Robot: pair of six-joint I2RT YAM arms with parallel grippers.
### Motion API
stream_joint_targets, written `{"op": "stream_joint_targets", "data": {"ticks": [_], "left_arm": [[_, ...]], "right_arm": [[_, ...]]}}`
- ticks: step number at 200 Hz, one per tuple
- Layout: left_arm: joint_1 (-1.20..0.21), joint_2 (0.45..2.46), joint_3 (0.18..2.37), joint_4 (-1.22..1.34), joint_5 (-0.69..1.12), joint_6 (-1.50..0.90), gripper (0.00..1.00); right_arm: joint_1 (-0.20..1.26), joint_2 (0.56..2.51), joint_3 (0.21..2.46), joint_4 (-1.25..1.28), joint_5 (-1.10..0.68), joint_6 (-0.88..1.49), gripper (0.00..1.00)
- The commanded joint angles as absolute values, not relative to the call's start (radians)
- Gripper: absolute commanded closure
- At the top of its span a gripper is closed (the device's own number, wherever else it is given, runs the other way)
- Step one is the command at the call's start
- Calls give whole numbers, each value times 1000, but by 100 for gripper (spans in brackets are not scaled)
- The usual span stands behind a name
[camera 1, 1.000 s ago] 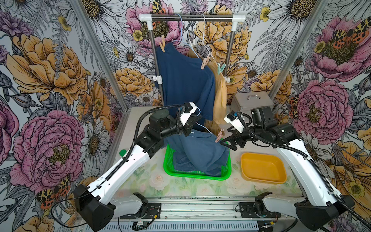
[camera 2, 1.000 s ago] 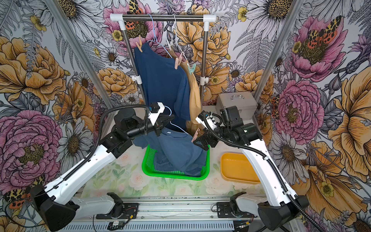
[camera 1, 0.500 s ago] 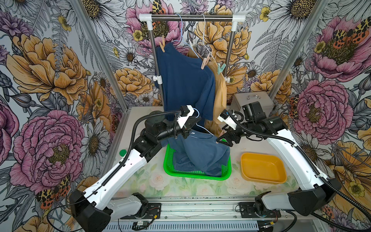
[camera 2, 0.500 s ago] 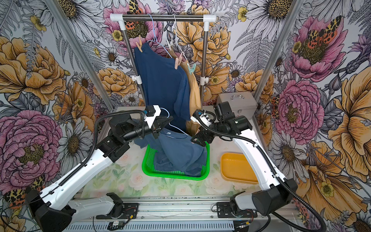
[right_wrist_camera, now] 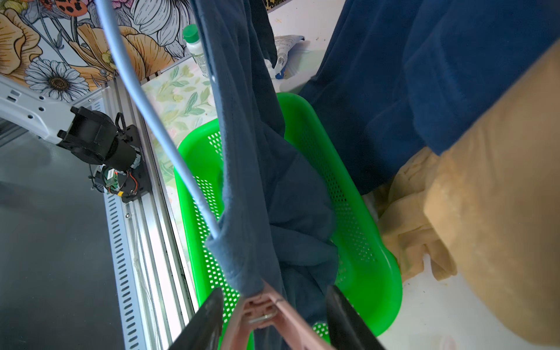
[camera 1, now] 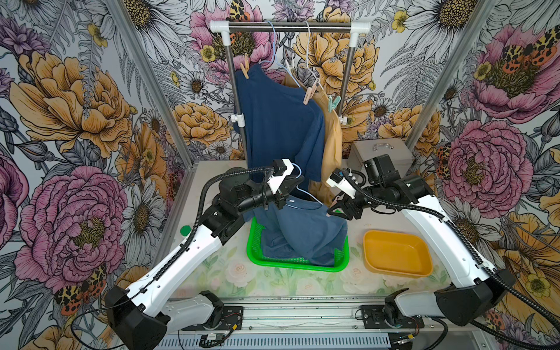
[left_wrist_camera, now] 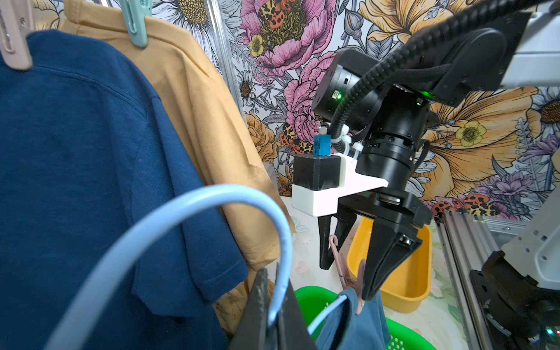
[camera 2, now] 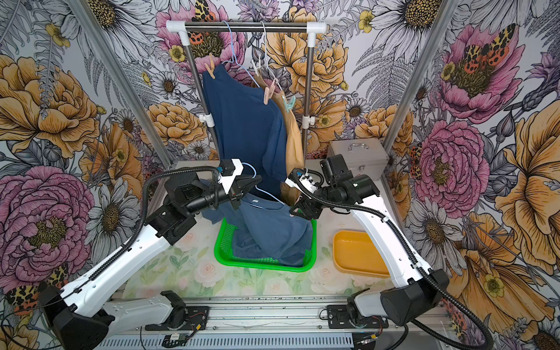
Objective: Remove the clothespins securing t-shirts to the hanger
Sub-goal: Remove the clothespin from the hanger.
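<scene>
The pink clothespin [left_wrist_camera: 345,272] is a small pastel spring peg. It bites the shoulder of the lowered blue t-shirt [camera 1: 303,236], which droops from a light-blue hanger [left_wrist_camera: 181,218] into the green basket [camera 1: 254,251] on the counter [camera 1: 242,278]. The right hand [left_wrist_camera: 348,281] straddles that peg with its fingers apart. The left hand [left_wrist_camera: 274,303] is pinched together on the hanger's hook wire.

On the rail [camera 1: 288,26] behind hang a dark navy t-shirt [camera 1: 278,127] and a tan t-shirt [camera 1: 331,145]. A peach clothespin [camera 1: 245,70] grips the navy shirt's shoulder by the left post. A second pink clothespin [camera 1: 308,96] grips its other shoulder, and a mint clothespin [camera 1: 332,103] grips the tan shirt.

Both top views take in the whole rail but reduce the straddled peg to a speck between dark fingers. The left wrist view shows it side-on, upright against the yellow tub [left_wrist_camera: 406,272]. The right wrist view shows its metal spring and splayed legs. There one finger [right_wrist_camera: 206,321] sits just beside a leg, and the other finger stands off with a clear gap. That view also shows a green-capped bottle [right_wrist_camera: 194,45] behind the shirts.

The frame edge cuts off the peg's legs in the right wrist view. The tan shirt's other shoulder is hidden behind the navy one.
</scene>
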State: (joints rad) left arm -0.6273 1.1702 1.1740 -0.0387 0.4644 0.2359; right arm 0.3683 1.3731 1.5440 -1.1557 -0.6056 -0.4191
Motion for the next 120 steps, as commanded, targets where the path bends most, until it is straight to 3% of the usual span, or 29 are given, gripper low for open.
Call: {"op": "stream_joint_targets", "data": {"ticks": [1,120], "left_arm": [[-639,1168,1181,11,453,248,100],[-641,1194,1181,11,437,247,100]], "right_arm": [[380,1352,1568,-1163,-610,-427,51],[387,1329,1554,-1166,-576,-444,72]]}}
